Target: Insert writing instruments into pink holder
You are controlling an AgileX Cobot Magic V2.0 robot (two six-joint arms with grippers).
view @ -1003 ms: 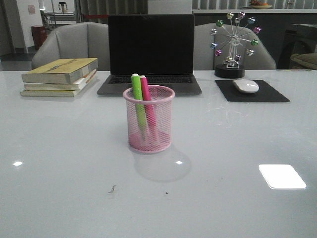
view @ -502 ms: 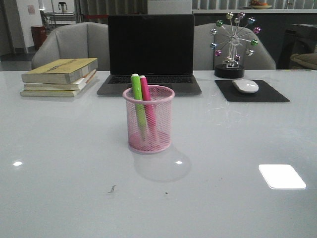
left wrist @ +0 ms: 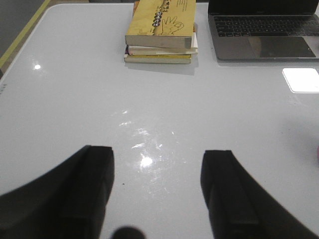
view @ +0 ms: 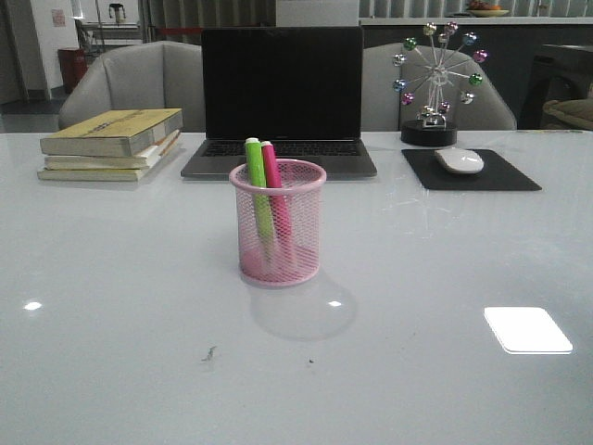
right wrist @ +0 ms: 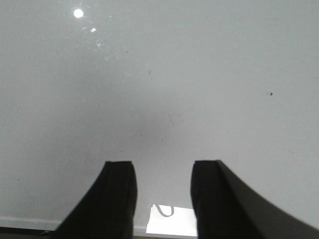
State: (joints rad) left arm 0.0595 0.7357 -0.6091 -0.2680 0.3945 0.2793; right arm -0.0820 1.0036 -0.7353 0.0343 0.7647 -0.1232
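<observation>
Round pink wire-mesh cup [view: 278, 232] upright on white table [view: 111, 278]; bright green marker [view: 257, 190], hot pink marker [view: 273, 190] inside, leaning together. Left gripper [left wrist: 157, 186], right gripper [right wrist: 162, 191]: jaws apart, empty.

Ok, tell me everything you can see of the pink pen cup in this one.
The pink pen cup is a round wire-mesh holder with a solid rolled rim and solid base. It stands upright on the pale glossy table, in front of the laptop. A green marker and a pink marker stand inside, leaning slightly, tips above the rim. Neither arm touches it.
</observation>
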